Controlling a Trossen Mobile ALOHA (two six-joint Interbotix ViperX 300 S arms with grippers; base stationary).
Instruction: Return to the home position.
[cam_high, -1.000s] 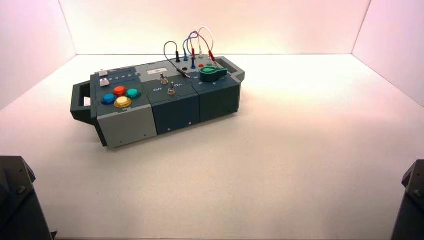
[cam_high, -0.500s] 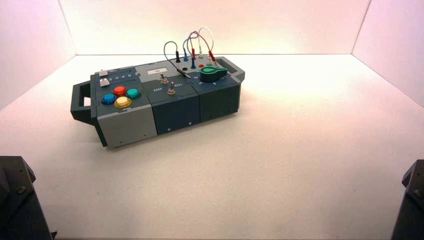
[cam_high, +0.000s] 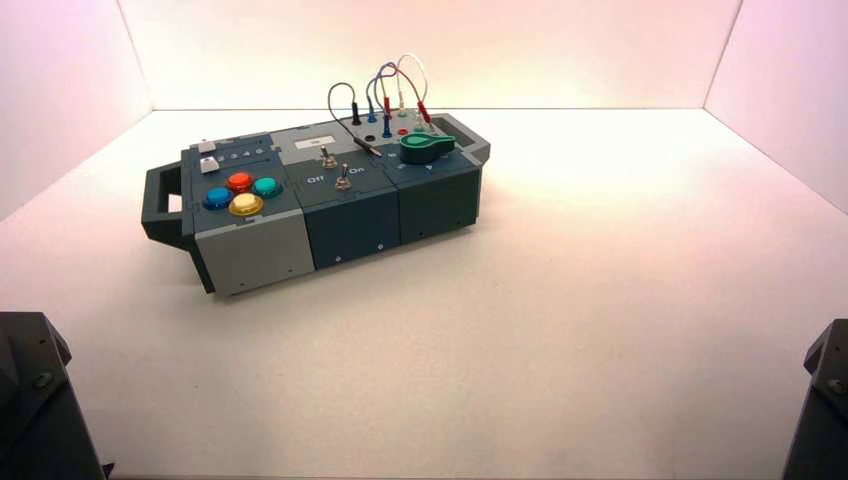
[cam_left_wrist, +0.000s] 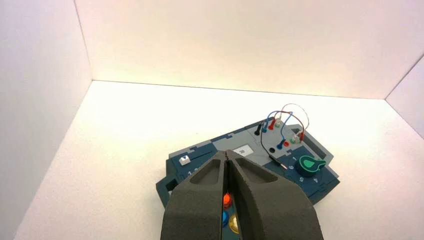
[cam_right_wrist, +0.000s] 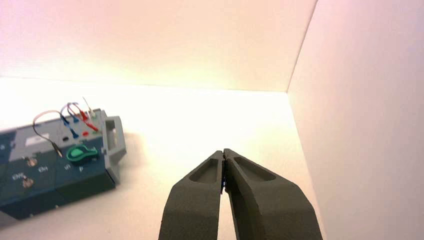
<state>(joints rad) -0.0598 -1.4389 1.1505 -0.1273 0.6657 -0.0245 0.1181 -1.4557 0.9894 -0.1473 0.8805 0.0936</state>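
Note:
The dark blue and grey box (cam_high: 310, 200) stands at the back left of the white table, turned a little. It bears round coloured buttons (cam_high: 242, 192), two toggle switches (cam_high: 335, 168), a green knob (cam_high: 426, 148) and looped wires (cam_high: 385, 95). Both arms are parked at the near corners, far from the box: the left arm (cam_high: 35, 400) at the near left, the right arm (cam_high: 825, 400) at the near right. My left gripper (cam_left_wrist: 227, 155) is shut and empty, held well back from the box (cam_left_wrist: 250, 165). My right gripper (cam_right_wrist: 223, 152) is shut and empty over bare table.
White walls close the table at the back and on both sides. The box (cam_right_wrist: 55, 170) lies well off to one side of the right gripper. One black wire's free plug (cam_high: 366, 146) lies loose on the box top.

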